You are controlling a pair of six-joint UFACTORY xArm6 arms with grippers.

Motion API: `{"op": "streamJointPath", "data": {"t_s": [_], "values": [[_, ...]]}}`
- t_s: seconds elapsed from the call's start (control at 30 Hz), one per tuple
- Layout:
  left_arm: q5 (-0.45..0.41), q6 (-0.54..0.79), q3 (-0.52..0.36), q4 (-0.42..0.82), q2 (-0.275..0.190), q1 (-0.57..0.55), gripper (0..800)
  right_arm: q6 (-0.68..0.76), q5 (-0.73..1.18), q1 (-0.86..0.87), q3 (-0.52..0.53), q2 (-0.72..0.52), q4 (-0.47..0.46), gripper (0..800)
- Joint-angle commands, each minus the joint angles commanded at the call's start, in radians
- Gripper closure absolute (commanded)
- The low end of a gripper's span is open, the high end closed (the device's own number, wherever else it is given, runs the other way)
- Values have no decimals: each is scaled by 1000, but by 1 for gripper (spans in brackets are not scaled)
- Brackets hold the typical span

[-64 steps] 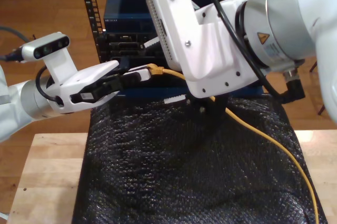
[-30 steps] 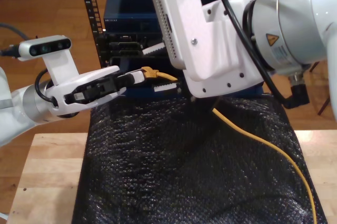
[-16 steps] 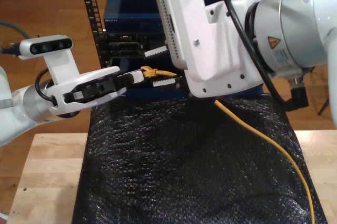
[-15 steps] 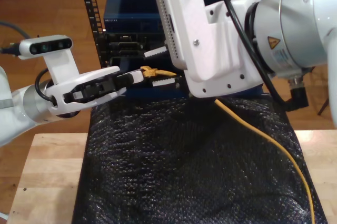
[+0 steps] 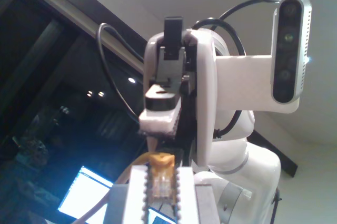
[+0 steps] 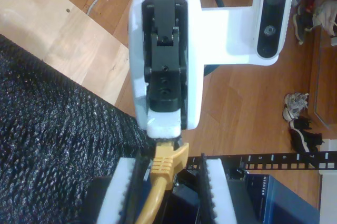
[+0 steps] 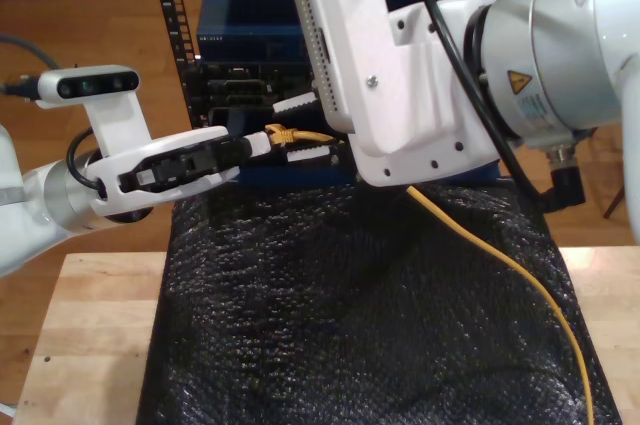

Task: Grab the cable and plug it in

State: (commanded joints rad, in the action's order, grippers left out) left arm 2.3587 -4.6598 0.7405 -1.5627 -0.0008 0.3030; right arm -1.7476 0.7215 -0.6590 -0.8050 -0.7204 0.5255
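Since our first hand (image 7: 255,145) has carried the plug (image 5: 160,174) slightly nearer the rack unit (image 7: 240,20), we judge that insertion comes next. Our first hand is clamped on the plug. Our second hand (image 6: 167,182) stands spread, flanking the cable (image 7: 500,260) just behind the plug without touching it.
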Motion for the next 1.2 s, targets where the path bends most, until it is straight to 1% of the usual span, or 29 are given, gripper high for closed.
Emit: {"op": "streamJointPath", "data": {"t_s": [0.53,1.2], "values": [[0,-20,3,2,3,-2,791,0,0,-14,2,2,0,551],[3,-31,3,2,3,-2,791,0,-2,-18,2,2,2,575]]}}
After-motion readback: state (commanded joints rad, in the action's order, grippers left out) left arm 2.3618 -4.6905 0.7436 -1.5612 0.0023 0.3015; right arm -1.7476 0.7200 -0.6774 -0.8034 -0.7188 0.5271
